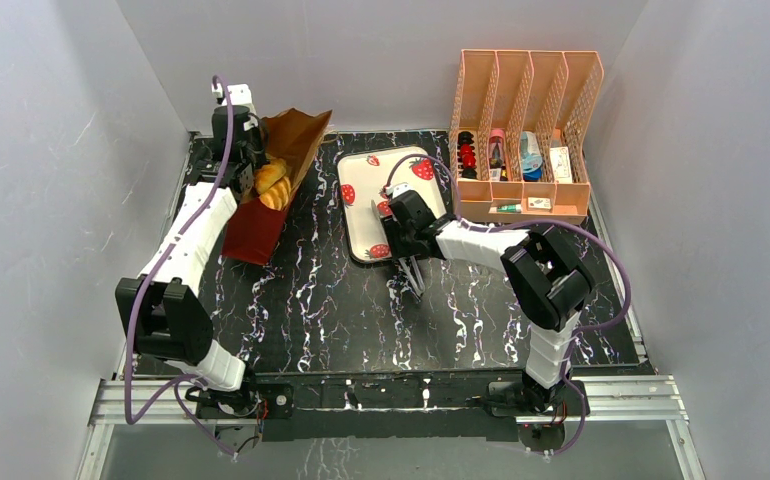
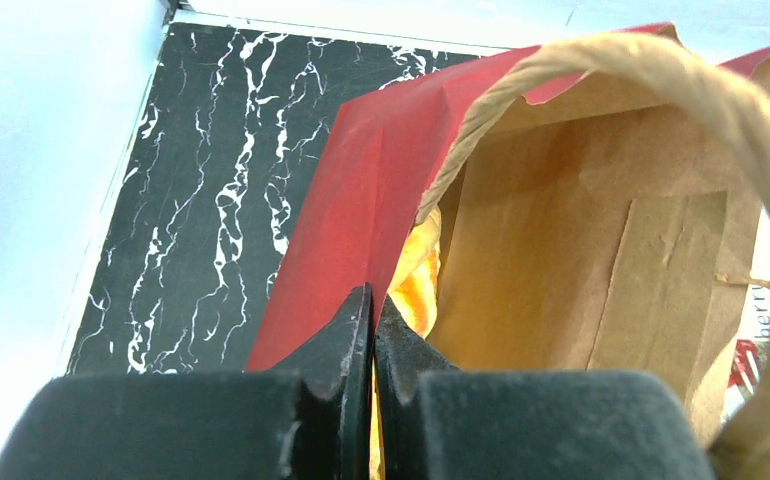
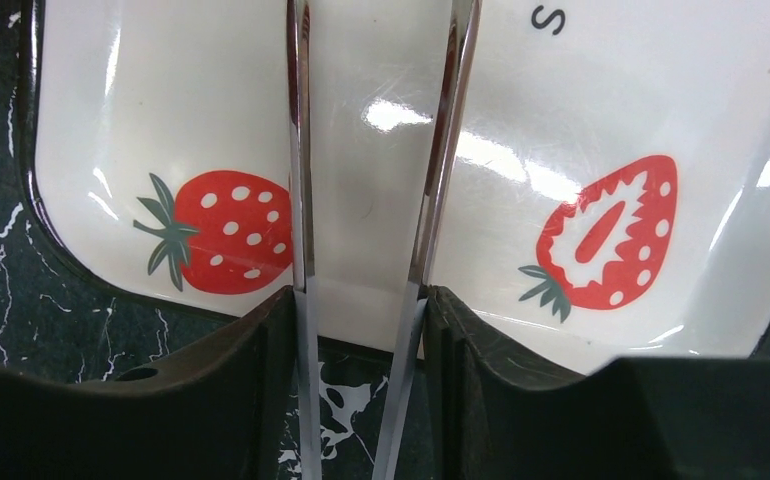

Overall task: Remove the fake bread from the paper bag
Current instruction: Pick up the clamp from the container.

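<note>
**Two grippers engaged, bread still bagged**

Left side: pinched fully together on the red edge of the paper bag [image 2: 361, 180] with the left gripper [image 2: 371, 300], holding the mouth open above the bench [image 2: 211, 150]. Right side: narrowed around metal tongs [image 3: 298, 150] with the right gripper [image 3: 359, 295], gripping both blades against the inner faces, with the tips out past the edge of the strawberry tray [image 3: 161, 100].

Inside the bag's mouth, just behind the pinched edge: orange fake bread [image 2: 416, 280], croissant-shaped from overhead, piled near the opening. Probably light, hollow and stiff, with a smooth skin likely to slip between metal blades. Best taken across the ridged middle of one piece, squeezing gently. Thin paper as well, liable to tear or crumple, so no tugging at the rim.
</note>
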### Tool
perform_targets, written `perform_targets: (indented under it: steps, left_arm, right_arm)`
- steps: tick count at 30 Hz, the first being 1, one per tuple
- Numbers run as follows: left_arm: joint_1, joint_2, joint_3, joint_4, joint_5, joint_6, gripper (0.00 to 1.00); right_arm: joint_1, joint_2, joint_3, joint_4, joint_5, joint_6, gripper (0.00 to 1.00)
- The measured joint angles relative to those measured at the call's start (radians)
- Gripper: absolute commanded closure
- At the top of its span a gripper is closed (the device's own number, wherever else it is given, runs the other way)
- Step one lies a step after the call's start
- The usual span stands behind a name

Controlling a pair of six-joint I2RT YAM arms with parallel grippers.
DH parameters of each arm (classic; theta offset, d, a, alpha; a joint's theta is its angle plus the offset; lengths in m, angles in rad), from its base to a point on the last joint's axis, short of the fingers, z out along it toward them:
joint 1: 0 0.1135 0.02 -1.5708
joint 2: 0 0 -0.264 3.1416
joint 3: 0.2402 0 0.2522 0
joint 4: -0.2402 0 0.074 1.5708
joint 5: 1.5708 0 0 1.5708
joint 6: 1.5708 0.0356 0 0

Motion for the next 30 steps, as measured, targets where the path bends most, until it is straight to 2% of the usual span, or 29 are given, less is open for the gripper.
perform_targets:
  steps: [20, 30]
  left_arm:
    - [-0.026, -0.092, -0.128, 0.060, 0.042, -0.086, 1.00]
    - [-0.138, -0.096, -0.144, 0.084, 0.004, -0.116, 1.00]
  right_arm:
    - [0.000, 0.011, 0.039, -0.064, -0.027, 0.010, 0.73]
    - [0.000, 0.011, 0.049, -0.084, -0.027, 0.012, 0.75]
